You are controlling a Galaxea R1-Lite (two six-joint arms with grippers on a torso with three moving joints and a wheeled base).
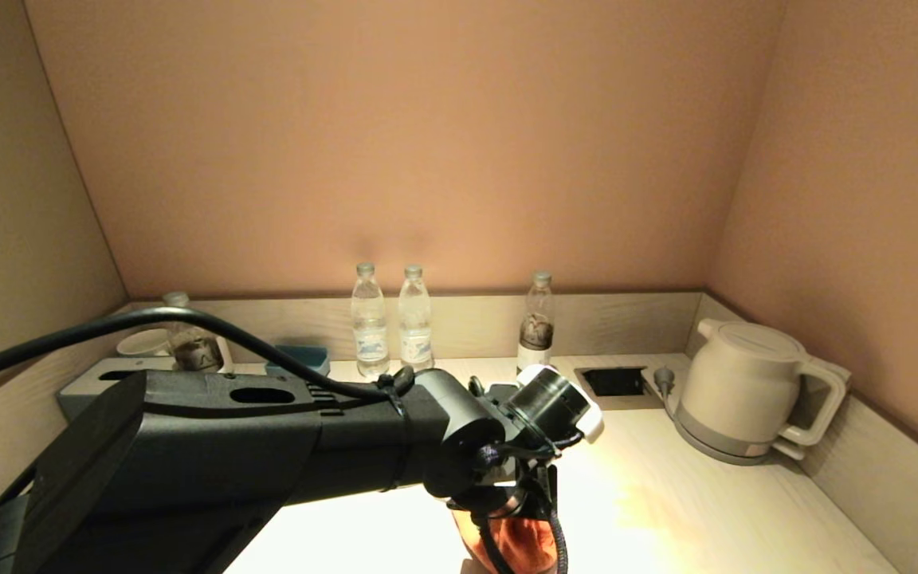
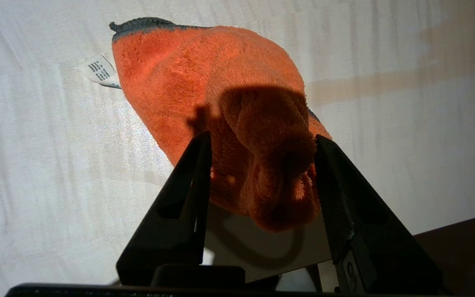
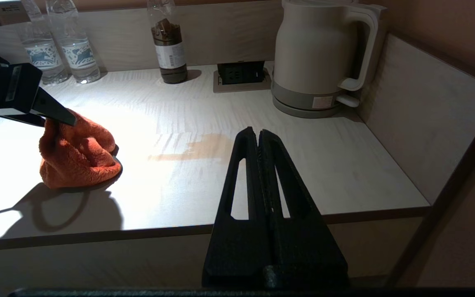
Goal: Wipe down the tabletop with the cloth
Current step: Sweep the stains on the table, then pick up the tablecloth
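Note:
The orange cloth lies in a bunched mound on the pale tabletop, its dark edge and white tag on the far side. My left gripper stands open right over it, one finger on each side of the raised fold. In the head view the cloth peeks out below my left wrist, near the tabletop's front. In the right wrist view the cloth rests on the surface under the left fingers. My right gripper is shut and empty, off the front edge at the right.
A brownish streak marks the tabletop right of the cloth. A pale kettle stands at the back right beside a socket recess. Three bottles line the back rim. A blue-grey tissue box and cups sit back left.

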